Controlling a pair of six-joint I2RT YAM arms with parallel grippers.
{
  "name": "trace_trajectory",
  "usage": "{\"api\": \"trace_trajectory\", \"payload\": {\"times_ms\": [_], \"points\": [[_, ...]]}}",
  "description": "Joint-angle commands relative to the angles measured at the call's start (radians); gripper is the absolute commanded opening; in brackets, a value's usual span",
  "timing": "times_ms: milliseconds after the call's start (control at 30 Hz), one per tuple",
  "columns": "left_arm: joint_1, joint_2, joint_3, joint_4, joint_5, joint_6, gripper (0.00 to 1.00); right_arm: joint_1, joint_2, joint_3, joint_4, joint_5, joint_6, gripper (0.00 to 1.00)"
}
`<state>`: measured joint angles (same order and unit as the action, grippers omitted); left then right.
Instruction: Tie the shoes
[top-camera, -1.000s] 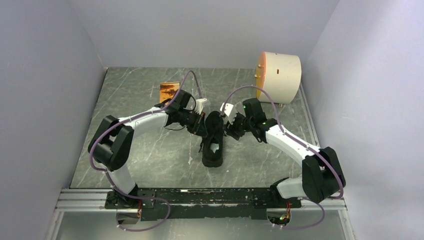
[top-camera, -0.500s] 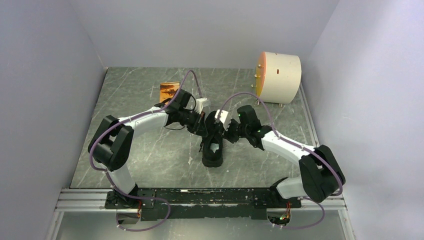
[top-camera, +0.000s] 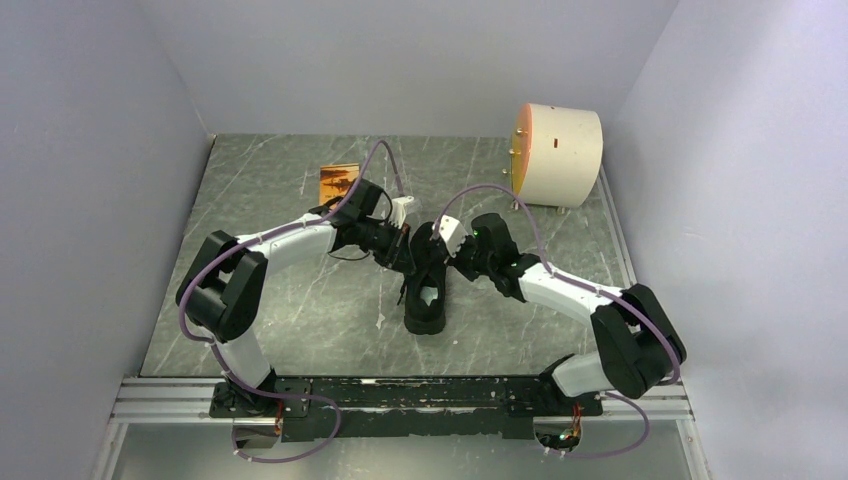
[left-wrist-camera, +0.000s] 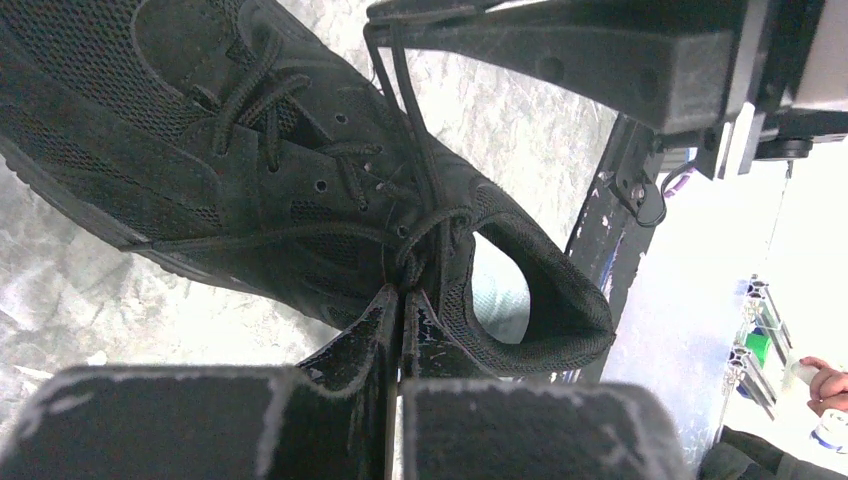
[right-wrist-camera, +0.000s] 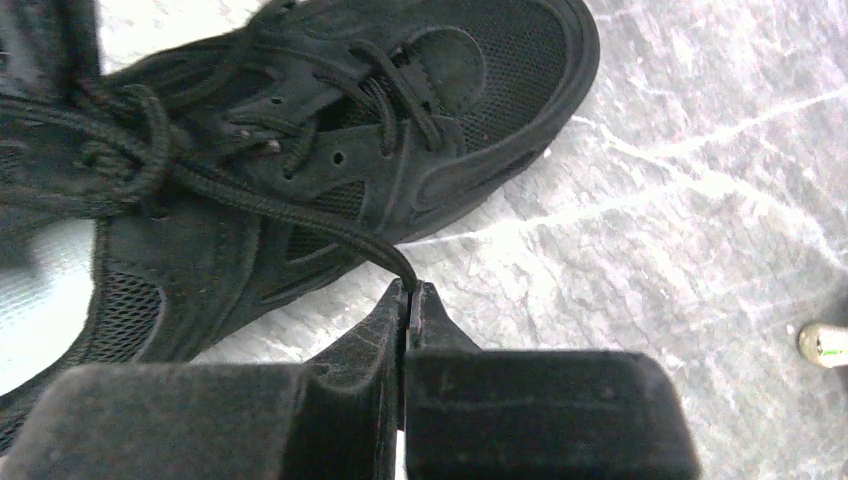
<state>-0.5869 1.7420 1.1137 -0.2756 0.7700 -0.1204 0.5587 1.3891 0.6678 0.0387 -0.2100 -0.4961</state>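
Shoe (top-camera: 426, 285) is sitting mid-bench (top-camera: 300, 310), toe pointing far, heel near. Laces (left-wrist-camera: 430, 225) are looking looped into a bow at the top eyelets. A bow is showing, so I'm judging only the final cinch is remaining. My left end effector (left-wrist-camera: 400, 300) is pinching one loop, my right end effector (right-wrist-camera: 410, 290) the other, both clamped tight and flanking the shoe.

The black low-top sneaker (top-camera: 426, 290) sits sole-down, toe away, laces (right-wrist-camera: 300, 222) apparently tied in a bow.
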Motion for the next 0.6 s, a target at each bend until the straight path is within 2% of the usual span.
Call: {"api": "trace_trajectory", "payload": {"times_ms": [0, 100, 200, 367, 567], "points": [[-0.007, 0.018, -0.007, -0.048, -0.019, -0.012, 0.05, 0.001, 0.023, 0.031, -0.02, 0.096, 0.059, 0.0], [-0.007, 0.032, -0.046, -0.035, -0.016, -0.049, 0.05, 0.002, 0.018, 0.015, -0.016, 0.097, 0.102, 0.0], [-0.007, 0.022, -0.081, -0.021, -0.044, -0.06, 0.05, -0.002, 0.009, -0.018, 0.03, 0.192, 0.158, 0.0], [-0.007, 0.0, -0.091, -0.041, -0.112, -0.046, 0.05, -0.007, 0.015, -0.022, 0.02, 0.208, 0.169, 0.0], [-0.007, -0.013, -0.138, -0.01, -0.124, -0.073, 0.05, -0.029, 0.013, -0.051, 0.041, 0.26, 0.206, 0.0]]}}
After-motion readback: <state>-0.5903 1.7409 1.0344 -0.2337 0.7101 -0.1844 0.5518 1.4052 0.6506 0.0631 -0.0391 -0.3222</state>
